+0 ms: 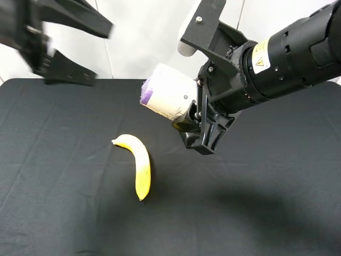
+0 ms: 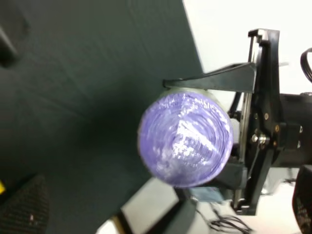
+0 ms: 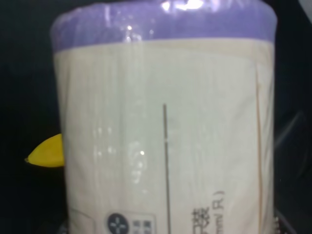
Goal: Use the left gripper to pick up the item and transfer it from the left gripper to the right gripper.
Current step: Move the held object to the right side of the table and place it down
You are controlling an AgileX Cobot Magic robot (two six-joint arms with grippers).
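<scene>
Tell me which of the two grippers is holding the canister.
The right gripper, with the yellow warning sticker, clamps the canister; the left gripper stands open, empty.

a table [image 1: 266, 213] under a black cloth [image 1: 58, 160] fills most of the high view. faint creases cross the cloth in straight lines. a soft shadow darkens it right of the middle. one banana [image 1: 137, 164] lies flat on the cloth, a little left of the middle. it is yellow and curved, its stem end toward the far left and its other end toward the near edge. one yellow end of it [image 3: 46, 152] shows in the right wrist view against the dark cloth.
</scene>
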